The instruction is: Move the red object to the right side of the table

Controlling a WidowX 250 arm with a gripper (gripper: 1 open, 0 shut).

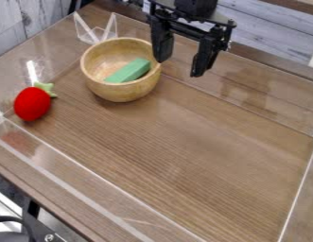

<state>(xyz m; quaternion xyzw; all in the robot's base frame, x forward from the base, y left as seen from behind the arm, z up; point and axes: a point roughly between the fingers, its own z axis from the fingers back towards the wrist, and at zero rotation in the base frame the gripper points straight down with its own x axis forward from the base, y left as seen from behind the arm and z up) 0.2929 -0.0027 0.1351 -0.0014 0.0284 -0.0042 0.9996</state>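
Observation:
The red object is a round strawberry-like toy with a green top, resting on the wooden table near its left edge. My gripper hangs at the back of the table, pointing down, its two black fingers spread apart with nothing between them. It stands just right of a wooden bowl and far from the red object, which lies well to its left and nearer the front.
A wooden bowl holding a green piece sits at the back left. Clear plastic walls border the table. A clear plastic piece stands behind the bowl.

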